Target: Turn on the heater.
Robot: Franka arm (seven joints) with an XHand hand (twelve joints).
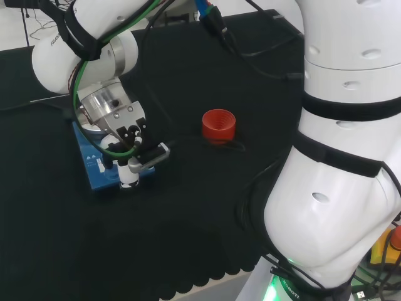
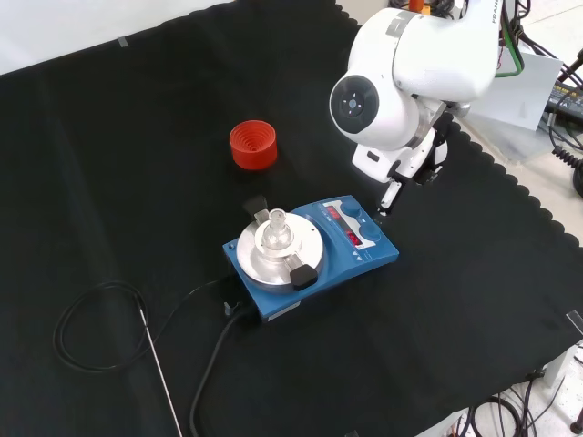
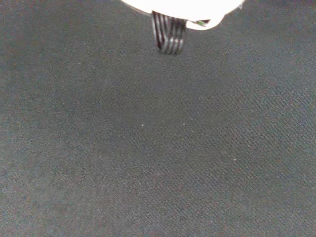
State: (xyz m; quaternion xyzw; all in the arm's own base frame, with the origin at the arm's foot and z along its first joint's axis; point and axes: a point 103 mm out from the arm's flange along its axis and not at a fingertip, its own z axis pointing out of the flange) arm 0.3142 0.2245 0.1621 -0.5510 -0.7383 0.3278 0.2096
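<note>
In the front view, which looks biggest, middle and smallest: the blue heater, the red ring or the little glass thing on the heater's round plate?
1. The blue heater, clearly the largest.
2. The red ribbed ring, in the middle.
3. The small glass piece on the heater's plate, the smallest.

A black cloth (image 2: pixel 109 164) is covering the bench. Pale floor (image 2: pixel 55 27) is showing beyond its scalloped edge, and cables (image 2: pixel 496 414) are lying there.

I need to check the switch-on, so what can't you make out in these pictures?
- Head view: the heater's controls sit behind the hand.
- Front view: whether a finger touches the heater's panel; the tip is too small to judge.
- Wrist view: black cloth alone, so no contact is shown.
</note>
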